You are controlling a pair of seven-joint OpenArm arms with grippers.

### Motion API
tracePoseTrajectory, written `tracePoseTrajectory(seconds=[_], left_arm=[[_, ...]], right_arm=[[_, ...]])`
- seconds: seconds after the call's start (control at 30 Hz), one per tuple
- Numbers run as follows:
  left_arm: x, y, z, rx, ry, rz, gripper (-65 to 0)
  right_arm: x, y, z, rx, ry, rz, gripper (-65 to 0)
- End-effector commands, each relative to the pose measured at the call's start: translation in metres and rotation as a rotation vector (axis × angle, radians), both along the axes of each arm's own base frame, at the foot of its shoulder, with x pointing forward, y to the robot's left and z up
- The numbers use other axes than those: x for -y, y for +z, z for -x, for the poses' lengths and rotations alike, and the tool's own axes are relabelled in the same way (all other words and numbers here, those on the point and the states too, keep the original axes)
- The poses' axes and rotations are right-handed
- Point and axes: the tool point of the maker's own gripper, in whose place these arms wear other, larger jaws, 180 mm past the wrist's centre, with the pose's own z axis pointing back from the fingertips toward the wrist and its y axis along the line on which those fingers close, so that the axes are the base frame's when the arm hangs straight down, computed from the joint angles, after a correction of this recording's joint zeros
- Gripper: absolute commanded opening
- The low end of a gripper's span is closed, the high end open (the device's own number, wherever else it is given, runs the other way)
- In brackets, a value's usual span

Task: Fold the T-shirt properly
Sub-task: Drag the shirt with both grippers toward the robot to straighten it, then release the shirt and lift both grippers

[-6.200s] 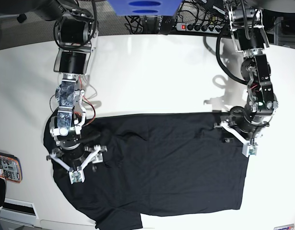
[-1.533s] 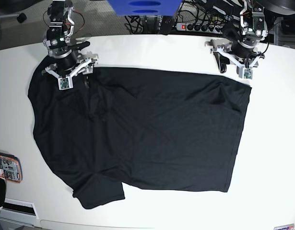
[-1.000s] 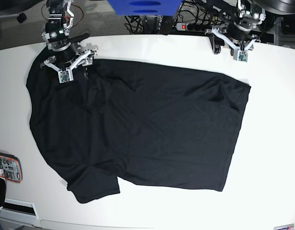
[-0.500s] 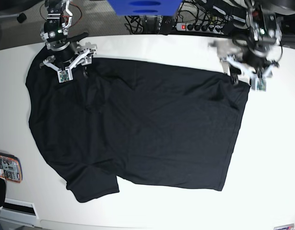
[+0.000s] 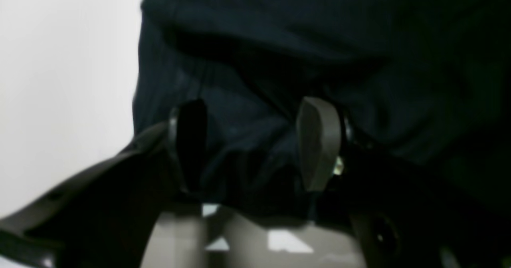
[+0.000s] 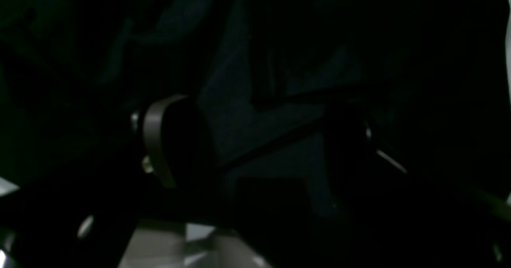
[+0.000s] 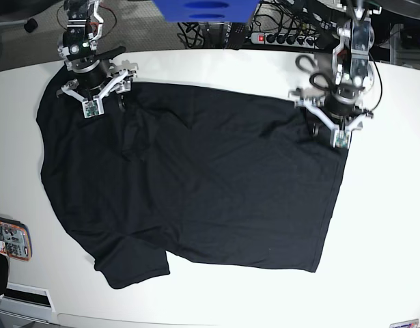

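Now our left gripper (image 7: 332, 127) has moved back, jaws apart, over the hem corner of the wrinkled black cotton T-shirt (image 7: 196, 184) spread on the white table (image 7: 387, 205), our right gripper (image 7: 99, 96) still spread at its opposite top edge, readying a regrasp.

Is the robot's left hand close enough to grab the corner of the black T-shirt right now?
Probably yes. The left hand sits right over the T-shirt at its far corner, fingers spread, and its own camera shows black cloth between the fingers. Nothing blocks it.
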Motion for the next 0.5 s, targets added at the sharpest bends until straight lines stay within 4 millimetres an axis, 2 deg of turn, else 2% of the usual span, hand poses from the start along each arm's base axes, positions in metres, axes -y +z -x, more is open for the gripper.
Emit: tracePoseTrajectory(seconds=[0.0, 0.07, 0.27, 0.33, 0.47], left_arm=[[-0.002, -0.007, 0.02, -0.072, -0.012, -0.023, -29.3], [0.001, -0.008, 0.043, -0.104, -0.021, -0.021, -29.3], [0.005, -0.014, 0.08, -0.168, -0.03, -0.019, -29.3], [-0.003, -0.015, 0.086, -0.178, -0.014, -0.029, -29.3], [-0.019, -0.009, 0.084, -0.162, 0.024, -0.052, -29.3]], right_arm=[[0.011, -0.015, 0.023, -0.123, 0.011, 0.073, -16.1], [0.011, -0.015, 0.023, -0.121, 0.011, 0.072, -16.1], [0.012, -0.015, 0.024, -0.123, 0.009, 0.075, -16.1], [0.014, -0.015, 0.025, -0.125, 0.007, 0.076, -16.1], [0.022, -0.013, 0.024, -0.125, 0.02, 0.102, -16.1]])
